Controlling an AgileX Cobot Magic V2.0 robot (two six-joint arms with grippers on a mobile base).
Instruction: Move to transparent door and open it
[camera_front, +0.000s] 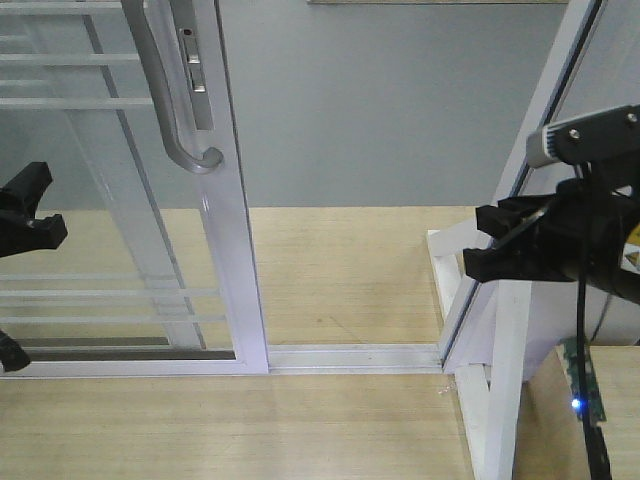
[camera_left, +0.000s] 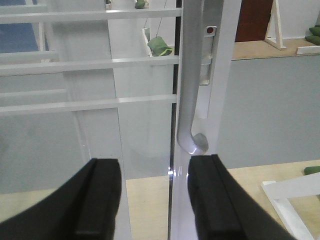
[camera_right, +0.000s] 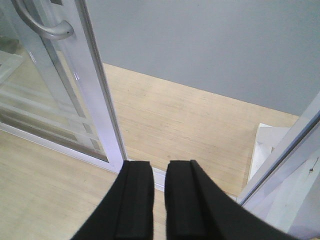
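**A:** Where does the transparent door stand?

**B:** In the front view the transparent door (camera_front: 235, 250) takes up the side from 9 to 11 o'clock. Thin white bars (camera_front: 70, 102) cross its glass. Its curved grey handle (camera_front: 195, 160) hangs on the right-hand upright at about 11 o'clock, with the hooked tip pointing toward 3 o'clock.

**A:** What lies beside it?

**B:** At 3 o'clock from that upright there is an open gap. Through it show the grey wall (camera_front: 380, 100) and the wooden floor (camera_front: 350, 270). A floor track (camera_front: 350, 357) runs along the bottom of the gap to the slanted post (camera_front: 545, 100) at 2 o'clock.

**A:** And the left gripper?

**B:** The left gripper (camera_left: 152, 200) is spread wide, with nothing between its fingers (camera_left: 100, 200). In its wrist view the door's upright rises at 12 o'clock from the gap, and the handle's tip sits just above the finger at 4 o'clock. In the front view the gripper shows at 9 o'clock, before the glass and well apart from the handle.

**A:** Does it touch the door?

**B:** I cannot tell from these views.

**A:** The right one?

**B:** The right gripper (camera_right: 159, 200) is drawn narrow, with only a thin slit between its pads, and grips nothing. It hangs at 3 o'clock in the front view, near the slanted post. In its own view the door and handle are at 10 o'clock.
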